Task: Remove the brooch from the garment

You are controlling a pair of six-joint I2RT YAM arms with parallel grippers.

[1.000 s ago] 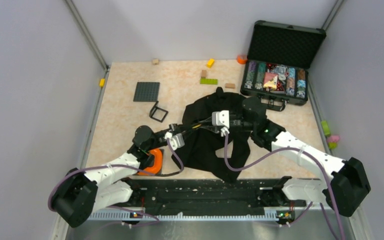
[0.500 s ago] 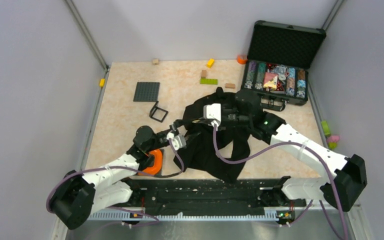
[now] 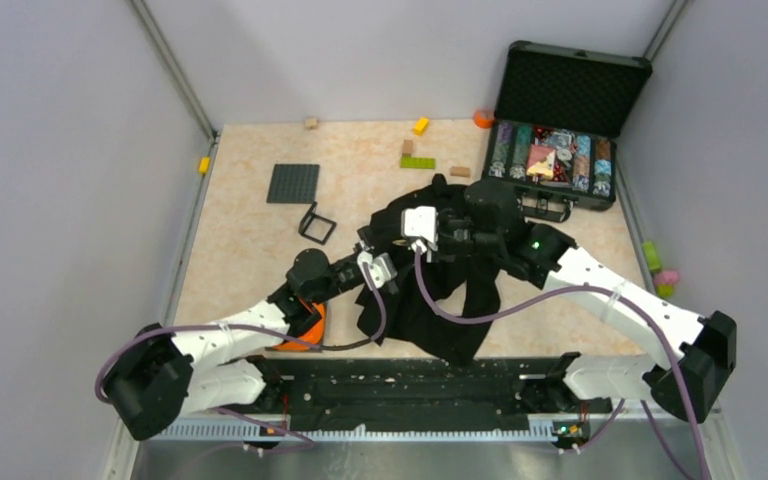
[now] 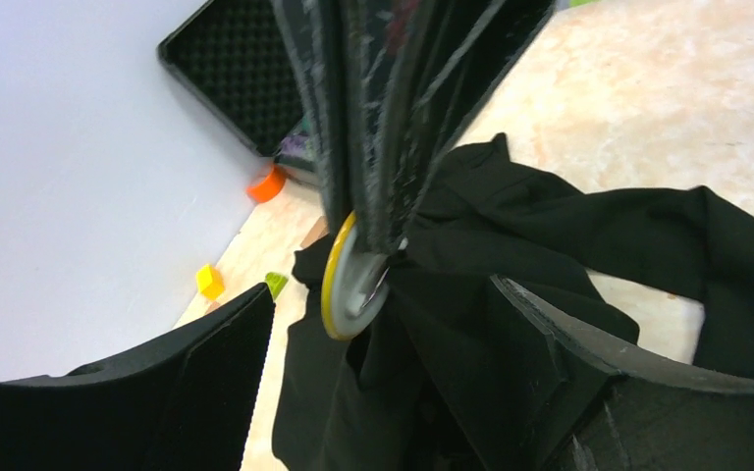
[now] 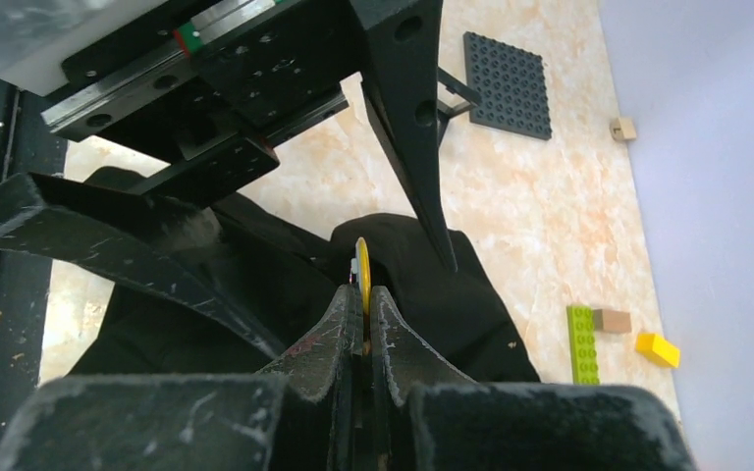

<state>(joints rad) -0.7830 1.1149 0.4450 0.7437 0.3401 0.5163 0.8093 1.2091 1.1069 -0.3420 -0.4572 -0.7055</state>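
Right gripper (image 5: 363, 294) pinches the brooch (image 4: 351, 280) edge-on, against the black garment (image 4: 569, 226) bunched behind it. My left gripper (image 4: 381, 290) hangs open around both. Grasp made, I judge; pulling it free is not yet done.

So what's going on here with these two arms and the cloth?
Two robot arms are working on a black garment. The right gripper is shut on the brooch, a small silver disc with a yellow rim. The left gripper is open, its fingers either side of the bunched cloth by it. The brooch doesn't look free yet.
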